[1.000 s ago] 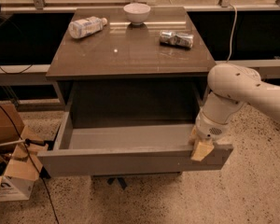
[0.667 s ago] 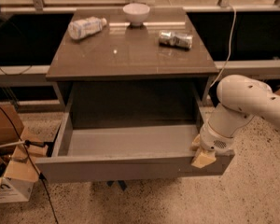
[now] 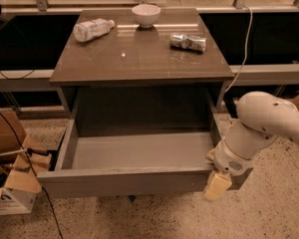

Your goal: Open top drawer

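Observation:
The top drawer (image 3: 129, 182) stands pulled far out of the grey-brown cabinet (image 3: 139, 59). Its plain grey box inside is empty and open to view. Its flat front panel runs along the bottom of the picture. My gripper (image 3: 217, 183) is at the right end of that front panel, touching its corner. The white arm (image 3: 264, 121) comes in from the right. One pale fingertip (image 3: 217, 185) shows below the wrist.
On the cabinet top lie a plastic bottle (image 3: 92, 29), a white bowl (image 3: 146, 14) and a crushed can (image 3: 188, 41). Cardboard boxes (image 3: 12, 183) and a black cable lie on the floor at left. A white cable hangs at right. Speckled floor lies in front.
The drawer has come a little further out toward the front. My gripper and arm have moved with its right corner, down and to the right.

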Controlling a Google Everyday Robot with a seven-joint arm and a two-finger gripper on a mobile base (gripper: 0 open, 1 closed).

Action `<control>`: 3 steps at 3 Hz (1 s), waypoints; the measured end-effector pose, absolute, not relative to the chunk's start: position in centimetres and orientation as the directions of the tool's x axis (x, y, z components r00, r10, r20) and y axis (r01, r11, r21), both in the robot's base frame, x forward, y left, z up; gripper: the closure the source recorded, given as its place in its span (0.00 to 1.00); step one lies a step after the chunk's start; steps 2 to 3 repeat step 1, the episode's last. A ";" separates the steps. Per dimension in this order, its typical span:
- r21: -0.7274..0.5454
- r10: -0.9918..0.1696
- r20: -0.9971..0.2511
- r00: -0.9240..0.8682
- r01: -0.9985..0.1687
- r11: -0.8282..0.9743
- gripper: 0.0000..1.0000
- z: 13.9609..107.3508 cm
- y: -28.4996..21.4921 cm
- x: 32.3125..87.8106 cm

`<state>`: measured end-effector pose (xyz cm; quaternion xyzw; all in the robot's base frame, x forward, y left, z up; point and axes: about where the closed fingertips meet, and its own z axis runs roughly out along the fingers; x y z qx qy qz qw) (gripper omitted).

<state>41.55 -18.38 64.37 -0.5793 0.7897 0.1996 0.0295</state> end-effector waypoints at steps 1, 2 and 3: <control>0.281 -0.903 -0.278 -0.327 -0.927 0.249 0.00 64.7 -18.4 41.6; 0.281 -0.903 -0.278 -0.327 -0.927 0.249 0.00 64.7 -18.4 41.6; 0.281 -0.903 -0.278 -0.327 -0.927 0.249 0.00 64.7 -18.4 41.6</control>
